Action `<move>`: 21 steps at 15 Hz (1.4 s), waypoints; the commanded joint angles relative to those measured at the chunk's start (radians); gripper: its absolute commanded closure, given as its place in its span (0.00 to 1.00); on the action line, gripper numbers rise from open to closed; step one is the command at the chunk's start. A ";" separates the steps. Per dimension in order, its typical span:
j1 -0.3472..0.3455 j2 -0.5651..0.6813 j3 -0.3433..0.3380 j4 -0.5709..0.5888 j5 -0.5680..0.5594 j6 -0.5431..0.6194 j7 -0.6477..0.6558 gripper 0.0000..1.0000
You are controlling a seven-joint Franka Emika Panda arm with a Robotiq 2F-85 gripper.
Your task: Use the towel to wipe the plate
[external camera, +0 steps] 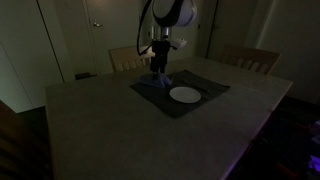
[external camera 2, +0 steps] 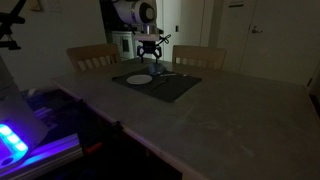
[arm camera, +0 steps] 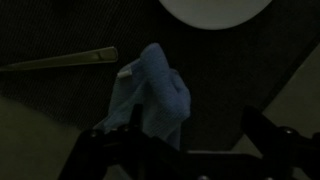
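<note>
A crumpled blue towel (arm camera: 152, 92) lies on a dark placemat (arm camera: 230, 80), just short of a white plate (arm camera: 215, 10) that shows at the top edge of the wrist view. My gripper (arm camera: 185, 140) is open, with its fingers wide apart. The towel lies below the fingers, close to the left one. In both exterior views the gripper (external camera: 158, 66) (external camera 2: 150, 56) hangs low over the towel (external camera: 160, 80), beside the plate (external camera: 185, 94) (external camera 2: 139, 77) on the placemat (external camera: 205, 103) (external camera 2: 175, 88).
A thin pale utensil (arm camera: 60, 61) lies on the mat to the left of the towel. Wooden chairs (external camera: 250, 60) (external camera 2: 92, 56) stand at the far side of the table (external camera: 120, 130). A device glows blue (external camera 2: 12, 140) near one table edge. The room is dim.
</note>
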 commanded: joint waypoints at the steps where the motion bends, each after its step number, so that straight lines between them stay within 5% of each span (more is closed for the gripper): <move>1: -0.006 0.044 0.008 0.050 -0.022 0.003 0.014 0.00; 5: -0.004 0.070 0.004 0.067 -0.027 0.008 0.018 0.00; 6: -0.004 0.076 0.003 0.069 -0.028 0.009 0.018 0.20; 16: -0.027 0.067 0.017 0.077 -0.016 -0.011 -0.012 0.90; 18: -0.034 0.057 0.021 0.079 -0.015 -0.018 -0.024 1.00; 21: -0.066 0.041 0.048 0.081 0.008 -0.035 -0.083 0.98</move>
